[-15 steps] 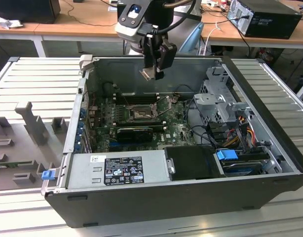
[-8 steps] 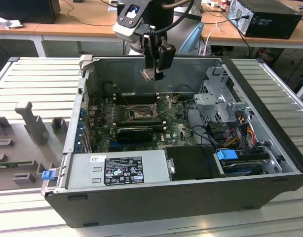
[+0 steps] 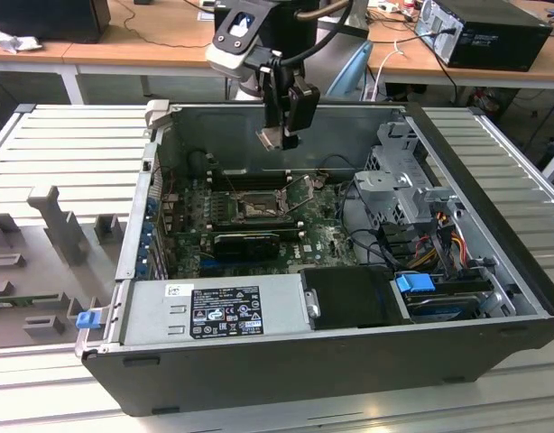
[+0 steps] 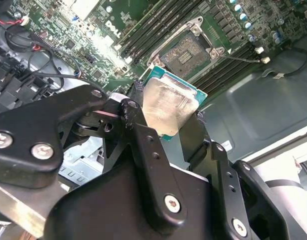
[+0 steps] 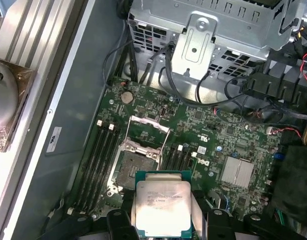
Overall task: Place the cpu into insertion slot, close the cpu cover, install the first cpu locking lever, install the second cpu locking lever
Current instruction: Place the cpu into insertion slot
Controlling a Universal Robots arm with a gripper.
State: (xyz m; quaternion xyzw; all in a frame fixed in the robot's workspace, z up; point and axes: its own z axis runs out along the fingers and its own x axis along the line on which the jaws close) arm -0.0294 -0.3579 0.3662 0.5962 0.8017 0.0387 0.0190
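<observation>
Fingers (image 5: 118,222) clamp cpu (image 5: 163,205) | above insertion slot (image 5: 133,167) | cpu cover (image 5: 149,126) open | cables (image 5: 208,90) beside

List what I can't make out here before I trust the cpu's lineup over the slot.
cpu underside: faces away from both wrist views, so its contacts are hidden.
cpu tilt: in the exterior view it is small and partly behind the gripper.
slot pins: too small in every view; the cpu covers part of its rim in the first wrist view.
Grip contact: hidden behind the gripper's own links in the second wrist view.
</observation>
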